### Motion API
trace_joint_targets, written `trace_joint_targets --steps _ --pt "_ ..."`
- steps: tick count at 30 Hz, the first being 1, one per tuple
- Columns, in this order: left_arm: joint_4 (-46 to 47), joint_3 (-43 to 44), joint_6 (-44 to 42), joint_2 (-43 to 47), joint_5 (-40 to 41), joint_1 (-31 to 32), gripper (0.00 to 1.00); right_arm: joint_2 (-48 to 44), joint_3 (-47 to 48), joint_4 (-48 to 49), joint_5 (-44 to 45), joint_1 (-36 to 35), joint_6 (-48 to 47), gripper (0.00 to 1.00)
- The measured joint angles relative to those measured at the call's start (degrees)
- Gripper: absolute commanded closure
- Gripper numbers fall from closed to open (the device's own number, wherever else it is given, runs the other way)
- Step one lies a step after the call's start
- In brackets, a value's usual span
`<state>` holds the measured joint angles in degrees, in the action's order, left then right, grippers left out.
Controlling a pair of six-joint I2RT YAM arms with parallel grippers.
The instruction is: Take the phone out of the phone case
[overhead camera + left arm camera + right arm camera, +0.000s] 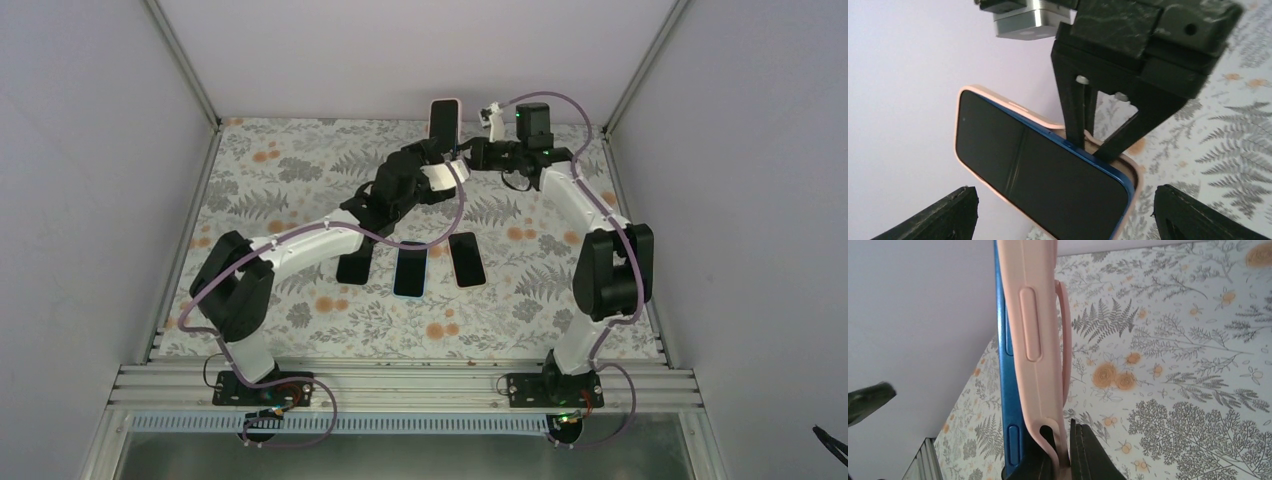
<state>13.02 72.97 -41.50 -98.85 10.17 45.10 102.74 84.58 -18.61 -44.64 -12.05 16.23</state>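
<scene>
— What takes up most of the view?
— The table (560, 300), covered in a fern-and-flower print. The left arm (300, 245) and right arm (575, 200) are both stretched towards its far edge.
— And their tools?
— The right tool (1092, 150) is pinched tight on the phone case (1035, 315). Its two black fingers meet on the case's long edge, near one end. The left tool (1065, 192) is spread wide, one finger at either side of the screen, gripping nothing.
— Where is the case itself?
— It is held up on end at the far side of the table, in front of the back wall, with the screen facing the left arm. It is pale pink.
— Is the phone out?
— No. The phone (1038, 170), blue-framed with a dark screen, sits inside the case. Along most of the long edge beside the right tool, the blue frame stands out of the pink rim.
— Anything else?
— Three dark handsets (410, 270) lie flat in a row mid-table, between the arms. Smallest of all is a raised button cover (1030, 322) on the case's side.
</scene>
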Motion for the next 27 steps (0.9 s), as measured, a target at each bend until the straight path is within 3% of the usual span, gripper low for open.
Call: trace_joint_targets --steps 5,20,27 --pt "4.72 0.00 -0.04 -1.99 2.73 0.07 0.14 -0.57 -0.28 1.09 0.00 0.00 0.55 0.97" --pt "6.84 0.35 -0.04 -4.28 6.86 0.09 0.17 -0.57 -1.18 2.82 -0.09 -0.37 2.23 0.97" --pt "9.33 0.70 -1.22 -5.31 10.25 0.79 0.34 -0.59 -1.51 4.57 -0.02 -0.72 2.89 0.97"
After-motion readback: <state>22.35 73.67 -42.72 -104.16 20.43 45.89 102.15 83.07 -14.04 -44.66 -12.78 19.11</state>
